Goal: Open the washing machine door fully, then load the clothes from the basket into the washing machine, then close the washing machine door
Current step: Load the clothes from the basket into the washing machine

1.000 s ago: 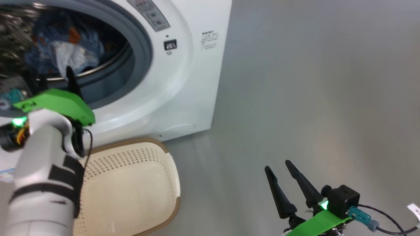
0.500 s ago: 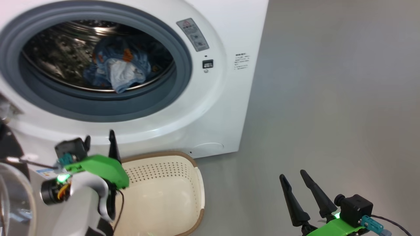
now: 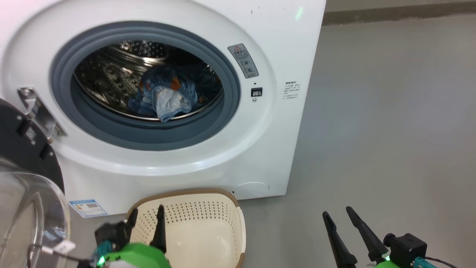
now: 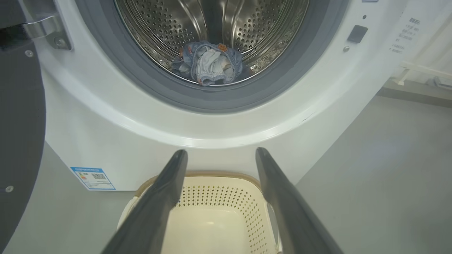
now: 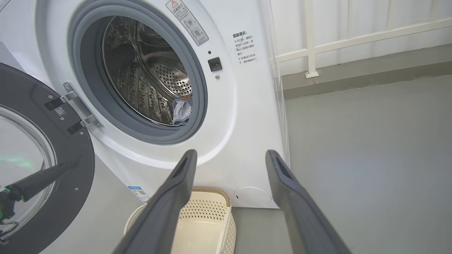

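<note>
The white washing machine (image 3: 178,163) stands with its door (image 3: 26,178) swung wide to the left, black rim and clear glass bowl showing. The light blue clothes (image 3: 167,95) with a white patch lie inside the steel drum, also the clothes (image 4: 210,63) in the left wrist view. On the floor in front stands the cream basket (image 3: 227,219) with nothing in it. My left gripper (image 3: 147,216) is open over the basket's near left side, holding nothing. My right gripper (image 3: 338,216) is open above bare floor, to the right of the basket.
Grey floor (image 3: 379,123) spreads to the right of the machine. A blue label sticker (image 3: 87,207) sits low on the machine front. The door hinge (image 3: 37,111) is at the opening's left. A white railing (image 5: 353,46) runs along the wall behind.
The head camera has tilted up and pulled back, so the whole opening shows. My left gripper has withdrawn from the drum mouth down to above the basket, leaving the clothes inside.
</note>
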`<state>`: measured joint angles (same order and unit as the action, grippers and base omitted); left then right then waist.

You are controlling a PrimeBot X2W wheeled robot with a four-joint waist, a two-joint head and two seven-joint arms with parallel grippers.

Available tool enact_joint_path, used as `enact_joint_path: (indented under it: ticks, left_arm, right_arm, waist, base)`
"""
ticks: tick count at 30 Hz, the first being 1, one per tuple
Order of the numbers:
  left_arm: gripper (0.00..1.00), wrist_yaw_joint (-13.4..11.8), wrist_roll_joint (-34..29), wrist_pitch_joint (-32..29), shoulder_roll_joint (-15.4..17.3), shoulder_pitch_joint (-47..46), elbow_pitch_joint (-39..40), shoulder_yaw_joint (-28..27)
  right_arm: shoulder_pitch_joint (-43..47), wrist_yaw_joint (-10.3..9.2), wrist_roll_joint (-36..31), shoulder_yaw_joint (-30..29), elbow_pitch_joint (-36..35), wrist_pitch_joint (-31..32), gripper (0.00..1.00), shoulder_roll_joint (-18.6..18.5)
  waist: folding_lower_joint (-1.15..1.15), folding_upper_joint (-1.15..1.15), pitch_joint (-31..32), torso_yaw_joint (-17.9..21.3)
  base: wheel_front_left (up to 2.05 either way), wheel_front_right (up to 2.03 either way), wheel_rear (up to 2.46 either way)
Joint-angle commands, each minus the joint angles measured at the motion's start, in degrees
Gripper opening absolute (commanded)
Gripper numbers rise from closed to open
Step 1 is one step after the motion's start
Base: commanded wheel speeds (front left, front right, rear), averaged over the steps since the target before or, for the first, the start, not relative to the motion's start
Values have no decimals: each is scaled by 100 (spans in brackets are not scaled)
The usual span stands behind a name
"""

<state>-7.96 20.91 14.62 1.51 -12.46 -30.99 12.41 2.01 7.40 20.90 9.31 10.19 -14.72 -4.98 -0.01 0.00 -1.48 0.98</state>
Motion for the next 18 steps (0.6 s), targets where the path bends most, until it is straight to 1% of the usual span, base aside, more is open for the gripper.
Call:
enact_joint_path:
  ticks: [1,4,9,12,15,18]
  left_arm:
    - [100,-51,-81,38,138,61,264,-195]
    - [100,-30,-151,38,148,460,629,-258]
    - [100,-36,-285,38,186,1119,1375,-506]
    - [100,7,-358,38,187,1493,1755,-664]
    - [100,27,-397,38,185,1716,1941,-784]
    - [100,115,-438,38,178,1965,2170,-962]
  right_arm:
    - [-39,9,3,150,-145,-28,100,-47]
    - [30,9,5,151,-160,-28,100,-73]
    - [93,9,7,161,-177,-28,100,-108]
    - [117,9,-4,136,-207,-28,100,-123]
    - [134,9,-15,89,-234,-28,100,-129]
    - [174,9,-25,24,-264,-28,100,-138]
  waist:
    - [1,0,121,-46]
    - [1,0,190,-68]
    - [1,0,286,-74]
    - [1,0,319,-70]
    - [1,0,334,-68]
    - [1,0,367,-69]
  base:
    - [0,0,0]
    - [0,0,0]
    - [0,0,0]
    - [0,0,0]
    - [0,0,0]
    - [0,0,0]
